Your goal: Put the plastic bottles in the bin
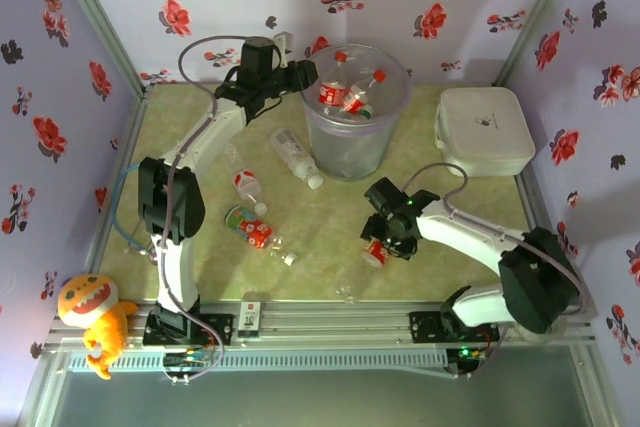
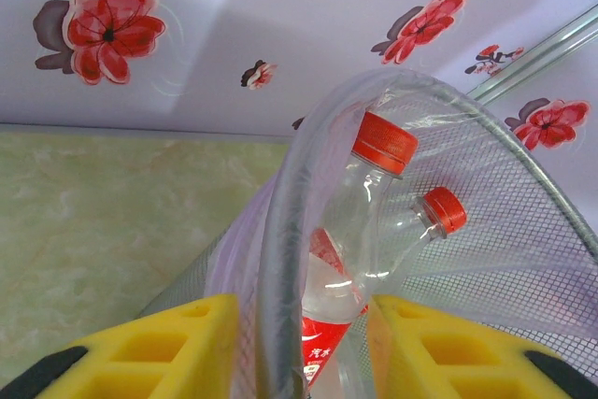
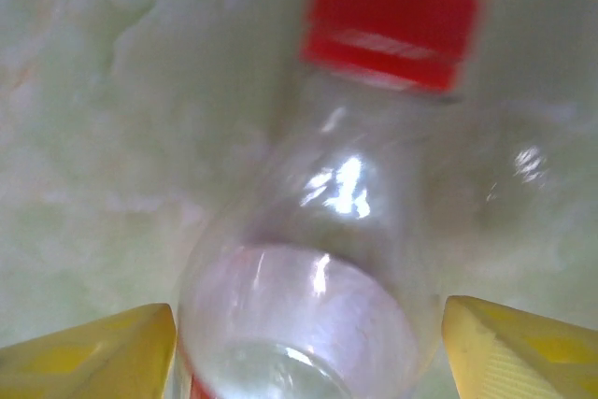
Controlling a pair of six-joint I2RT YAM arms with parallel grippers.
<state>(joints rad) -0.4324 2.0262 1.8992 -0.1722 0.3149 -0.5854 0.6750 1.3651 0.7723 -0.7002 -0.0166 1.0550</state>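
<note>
Left arm point(image 1: 200, 142) stretched to the bin point(image 1: 345, 152), right arm point(image 1: 480, 237) crouched low
Left gripper point(image 1: 303, 75) at its 9 o'clock rim, grip unclear; right gripper point(image 1: 383, 245) spread loose round one bottle point(image 3: 318, 259); three bottles point(image 1: 345, 97) inside, three loose bottles point(image 1: 297, 157) at 7 o'clock.

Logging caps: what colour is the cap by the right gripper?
Red cap, clearest in the right wrist view.

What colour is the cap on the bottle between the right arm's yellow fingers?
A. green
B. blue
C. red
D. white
C: in the right wrist view, the clear bottle between the right fingers has a bright red cap.
</note>
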